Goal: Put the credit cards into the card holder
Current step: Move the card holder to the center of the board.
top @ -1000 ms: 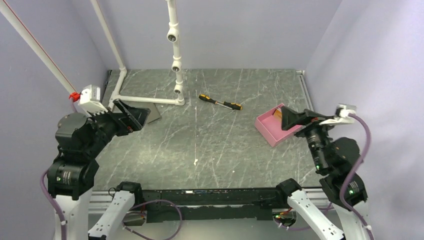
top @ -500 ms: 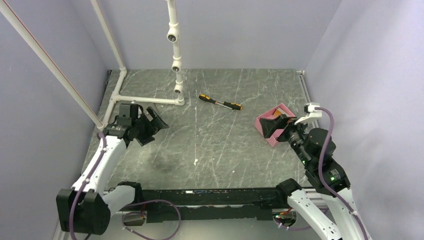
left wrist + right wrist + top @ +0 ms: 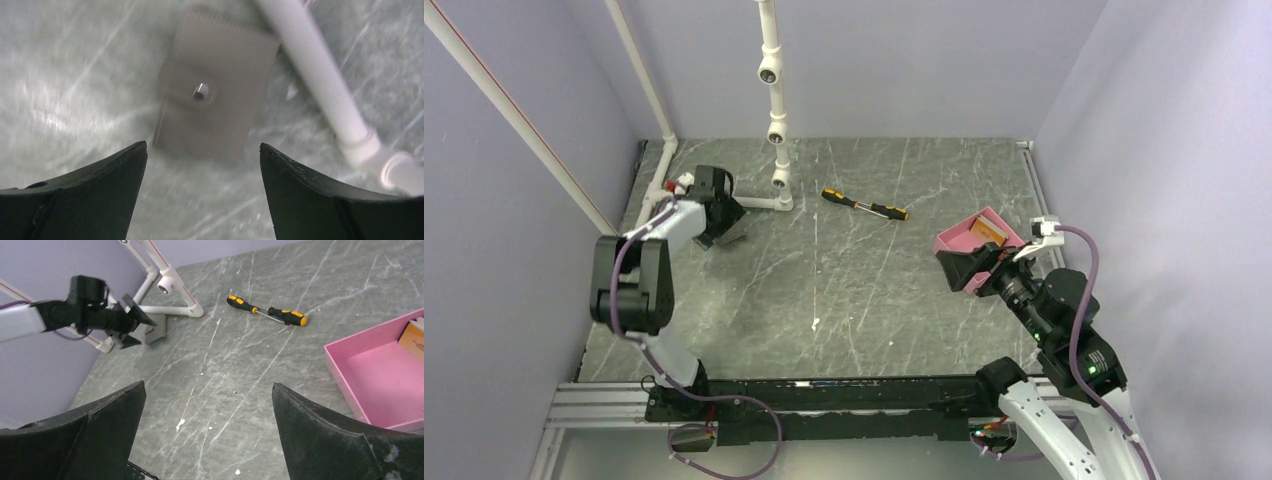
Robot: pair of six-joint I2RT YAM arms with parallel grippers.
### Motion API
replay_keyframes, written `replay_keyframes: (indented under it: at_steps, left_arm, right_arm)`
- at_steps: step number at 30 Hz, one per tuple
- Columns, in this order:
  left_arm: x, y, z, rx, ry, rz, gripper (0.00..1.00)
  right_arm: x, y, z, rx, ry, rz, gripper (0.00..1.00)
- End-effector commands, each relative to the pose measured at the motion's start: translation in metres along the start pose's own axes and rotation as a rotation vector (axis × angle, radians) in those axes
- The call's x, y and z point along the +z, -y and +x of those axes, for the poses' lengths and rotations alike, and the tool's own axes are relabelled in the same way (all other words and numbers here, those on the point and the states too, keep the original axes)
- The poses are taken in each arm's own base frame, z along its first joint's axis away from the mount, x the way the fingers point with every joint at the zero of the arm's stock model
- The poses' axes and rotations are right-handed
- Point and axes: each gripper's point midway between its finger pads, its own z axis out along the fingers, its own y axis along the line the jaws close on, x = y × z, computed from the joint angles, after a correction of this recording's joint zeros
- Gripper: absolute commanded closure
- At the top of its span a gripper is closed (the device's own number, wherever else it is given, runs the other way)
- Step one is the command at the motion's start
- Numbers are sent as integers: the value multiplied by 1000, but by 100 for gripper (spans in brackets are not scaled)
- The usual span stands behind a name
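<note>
Well, from the overhead view I saw the left gripper (image 3: 720,214) reaching down at the far left of the table (image 3: 844,290), right over the card holder (image 3: 734,229). Its wrist camera showed the two dark fingers (image 3: 100,195) spread wide with nothing between them. The card holder lay closed and flat on the stone surface just ahead of the tips, grey side up, with a small metal snap stud near its middle. That picture was smeared, so I could not tell whether the tips touched the holder. A white pipe (image 3: 320,85) ran beside the holder's right edge, very close to it. Over on the right side, well apart from the holder, the right gripper (image 3: 959,268) hung beside the near-left wall of the pink tray (image 3: 952,240), its jaws as wide as I ever saw them and holding nothing. The credit cards (image 3: 990,236) sat at the far end of that tray; I made out a tan-orange face at the edge of the right wrist view, but not how many there were. Two yellow-and-black screwdrivers (image 3: 864,205) lay on the table between the two arms, toward the back.
</note>
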Motion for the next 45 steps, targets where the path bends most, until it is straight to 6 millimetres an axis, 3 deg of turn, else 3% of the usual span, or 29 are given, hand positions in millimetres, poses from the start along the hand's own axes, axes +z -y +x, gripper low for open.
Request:
replay_keyframes:
  at_steps: [1, 3, 11, 16, 21, 25, 29, 34, 40, 42, 45]
  left_arm:
    - [15, 0, -55, 160, 88, -155, 9]
    - [23, -8, -48, 202, 14, -172, 9]
    - [45, 3, -24, 304, -109, -28, 11]
    - [56, -2, -15, 299, -197, -12, 37]
    - [45, -15, 7, 251, -247, 14, 70]
    - [17, -14, 28, 241, -253, 106, 76]
    - [-22, 0, 69, 343, -260, 190, 78]
    - [-72, 10, 141, 469, -316, 297, 78]
    - [-128, 1, 224, 508, -453, 471, 77]
    - [-143, -2, 241, 522, -479, 522, 76]
    - [-160, -2, 250, 521, -487, 579, 76]
  right_arm:
    - [-19, -3, -16, -12, 55, 2, 0]
    - [-22, -1, -17, -22, 66, 8, 0]
    - [-12, -1, -13, -38, 51, -2, 0]
    - [-1, -4, -6, -30, 18, -21, 0]
    - [4, -3, 5, 9, -6, -27, 0]
    - [11, -7, 20, 18, -54, -69, 0]
    - [23, -7, 40, 0, -146, -92, 0]
    - [39, -5, 77, -19, -284, -136, 0]
    - [59, 4, 123, 33, -418, -142, 0]
    - [67, 8, 135, 54, -462, -111, 0]
    - [79, 5, 156, 62, -547, -53, 2]
